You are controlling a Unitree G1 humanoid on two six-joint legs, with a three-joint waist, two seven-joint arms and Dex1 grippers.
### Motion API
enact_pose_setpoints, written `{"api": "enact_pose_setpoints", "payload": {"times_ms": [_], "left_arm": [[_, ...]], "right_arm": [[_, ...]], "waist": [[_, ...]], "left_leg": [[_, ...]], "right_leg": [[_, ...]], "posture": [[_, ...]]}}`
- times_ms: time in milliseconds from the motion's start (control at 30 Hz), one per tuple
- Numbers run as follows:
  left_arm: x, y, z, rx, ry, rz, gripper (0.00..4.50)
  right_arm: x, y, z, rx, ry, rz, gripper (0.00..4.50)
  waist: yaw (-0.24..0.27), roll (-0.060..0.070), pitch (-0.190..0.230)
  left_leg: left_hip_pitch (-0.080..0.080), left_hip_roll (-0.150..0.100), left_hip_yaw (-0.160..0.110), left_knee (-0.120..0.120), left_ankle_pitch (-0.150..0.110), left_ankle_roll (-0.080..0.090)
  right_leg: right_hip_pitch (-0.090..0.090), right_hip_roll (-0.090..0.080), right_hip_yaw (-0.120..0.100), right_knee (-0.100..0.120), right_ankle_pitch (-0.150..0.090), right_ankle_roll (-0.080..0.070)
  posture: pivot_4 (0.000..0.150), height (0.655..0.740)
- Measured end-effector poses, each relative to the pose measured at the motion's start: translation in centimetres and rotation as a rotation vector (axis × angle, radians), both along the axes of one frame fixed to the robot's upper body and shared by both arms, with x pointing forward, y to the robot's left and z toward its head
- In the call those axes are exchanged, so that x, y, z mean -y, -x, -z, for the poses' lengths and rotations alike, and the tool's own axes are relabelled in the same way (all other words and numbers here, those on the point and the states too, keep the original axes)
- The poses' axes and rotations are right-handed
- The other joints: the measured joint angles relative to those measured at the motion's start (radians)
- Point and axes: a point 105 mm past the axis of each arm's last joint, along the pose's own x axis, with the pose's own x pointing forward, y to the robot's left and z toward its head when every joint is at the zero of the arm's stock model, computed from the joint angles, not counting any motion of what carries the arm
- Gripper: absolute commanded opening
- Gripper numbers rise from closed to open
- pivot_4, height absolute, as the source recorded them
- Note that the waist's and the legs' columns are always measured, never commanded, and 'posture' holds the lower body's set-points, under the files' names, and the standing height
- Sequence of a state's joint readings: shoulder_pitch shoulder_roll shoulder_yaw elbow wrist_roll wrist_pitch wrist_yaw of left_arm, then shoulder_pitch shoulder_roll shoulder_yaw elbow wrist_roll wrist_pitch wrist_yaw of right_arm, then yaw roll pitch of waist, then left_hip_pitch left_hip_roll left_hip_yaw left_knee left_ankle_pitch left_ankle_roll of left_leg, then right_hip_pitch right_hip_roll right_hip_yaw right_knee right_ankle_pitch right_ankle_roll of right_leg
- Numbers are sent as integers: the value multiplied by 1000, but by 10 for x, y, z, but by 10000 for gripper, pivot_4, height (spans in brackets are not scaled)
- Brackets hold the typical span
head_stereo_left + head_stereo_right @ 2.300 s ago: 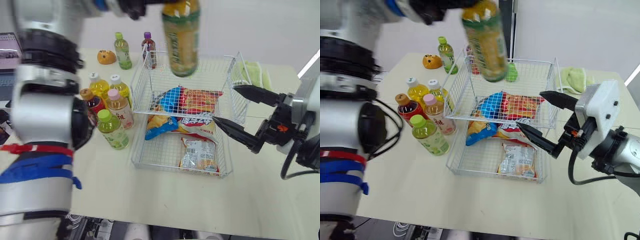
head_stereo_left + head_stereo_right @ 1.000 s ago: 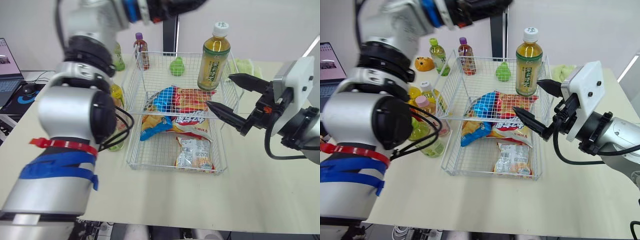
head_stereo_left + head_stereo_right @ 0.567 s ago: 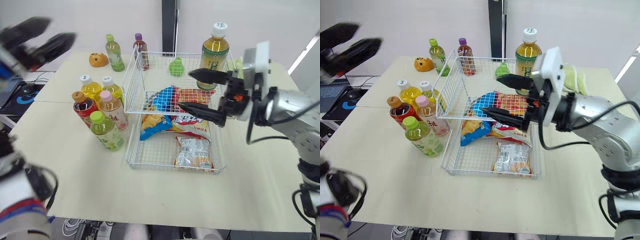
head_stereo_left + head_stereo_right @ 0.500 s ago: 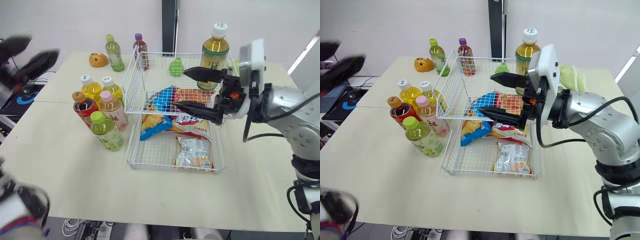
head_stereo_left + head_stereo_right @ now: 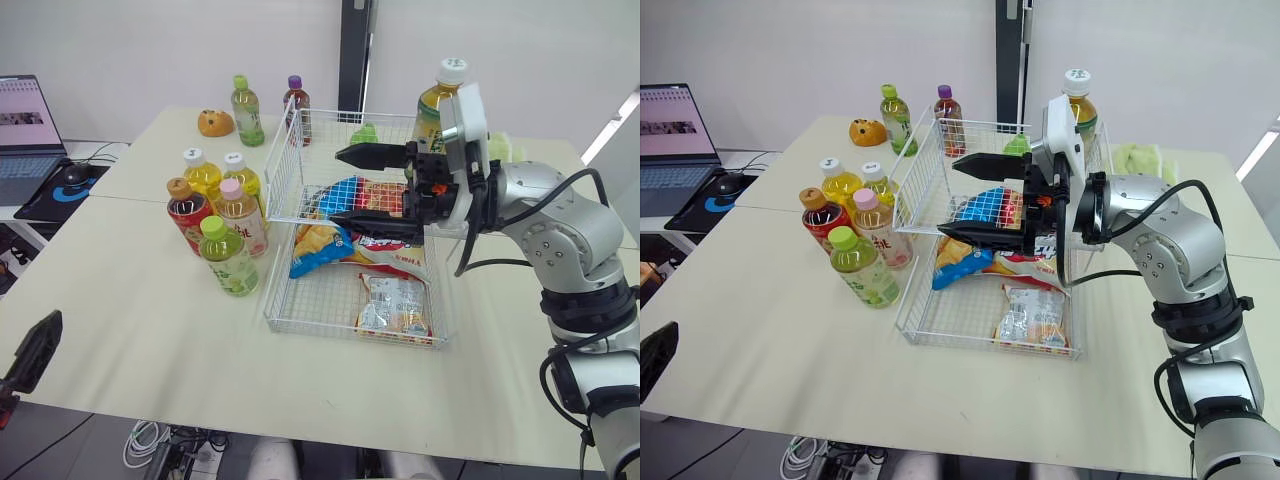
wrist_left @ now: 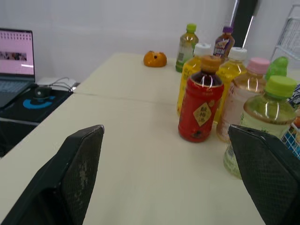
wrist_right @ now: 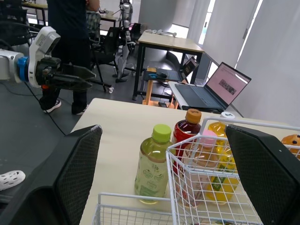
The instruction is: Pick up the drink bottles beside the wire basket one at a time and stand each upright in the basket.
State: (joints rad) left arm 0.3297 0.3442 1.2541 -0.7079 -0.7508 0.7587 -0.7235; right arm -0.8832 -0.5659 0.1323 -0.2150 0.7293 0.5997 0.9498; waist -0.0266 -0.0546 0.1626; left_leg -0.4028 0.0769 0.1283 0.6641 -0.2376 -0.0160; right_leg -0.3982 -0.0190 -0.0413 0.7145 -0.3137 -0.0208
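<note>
Drink bottles (image 5: 243, 205) wait on the table (image 5: 130, 320) on the robot's left of the wire basket (image 5: 282, 170). Five are packed shoulder to shoulder just beside its left wall, the green-capped bottle (image 5: 228, 258) nearest the robot and the red bottle (image 5: 187, 215) behind it. A far green bottle (image 5: 245, 110) and a purple-capped bottle (image 5: 296, 108) stand apart from them near the basket's far left corner. One amber bottle (image 5: 440, 95) stands upright at the basket's far right corner, apparently inside it, so most of the job looks undone. The right gripper (image 5: 337, 186) hangs over the middle of the basket, its two fingers spread wide and empty, pointing toward the cluster. Its lower finger sits well above the snack packets (image 5: 385, 300) that lie in the basket's lower tier. The left gripper (image 6: 165, 133), also splayed and holding nothing, is low by the table's near left edge, facing the bottles. Trouble could come three ways. A reach from the right must clear the left wall, and a low finger could catch the wire or drag a packet. The bottles stand so close that closing on one may topple its neighbours. A bottle set on the crinkled packets may tip rather than stand.
</note>
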Motion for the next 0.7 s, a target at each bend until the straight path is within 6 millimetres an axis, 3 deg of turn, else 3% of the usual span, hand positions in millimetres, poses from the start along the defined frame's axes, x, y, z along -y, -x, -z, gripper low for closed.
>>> {"api": "enact_pose_setpoints", "payload": {"times_ms": [133,267,400,567,700], "left_arm": [[11,-32,-15,33,-43,85,43742],[18,-88,-29,58,-51,174,43742],[16,-125,-21,30,-49,174,43742],[26,-174,-16,30,-61,210,43742],[33,-196,-13,15,-80,230,43742]], "right_arm": [[3,2,-2,7,3,13,45000],[7,8,-5,30,8,57,45000],[17,8,-3,25,5,125,45000],[23,16,-2,24,-1,176,45000],[28,19,-7,47,-1,215,45000]], "waist": [[-3,1,0],[5,1,0],[-4,1,0],[-2,1,0],[-5,2,1]], "left_leg": [[7,0,0,-2,0,0],[6,0,-2,-2,0,0],[5,0,1,-3,-1,0],[3,1,2,-5,-1,0],[3,1,3,-5,-1,0]], "right_leg": [[8,0,0,-1,0,0],[8,0,-2,-3,0,0],[8,0,-1,-6,0,0],[6,1,-1,-9,0,0],[6,0,-1,-10,0,0]], "posture": [[1500,7400],[1500,7400],[1500,7400],[1500,7400],[1500,7400]]}}
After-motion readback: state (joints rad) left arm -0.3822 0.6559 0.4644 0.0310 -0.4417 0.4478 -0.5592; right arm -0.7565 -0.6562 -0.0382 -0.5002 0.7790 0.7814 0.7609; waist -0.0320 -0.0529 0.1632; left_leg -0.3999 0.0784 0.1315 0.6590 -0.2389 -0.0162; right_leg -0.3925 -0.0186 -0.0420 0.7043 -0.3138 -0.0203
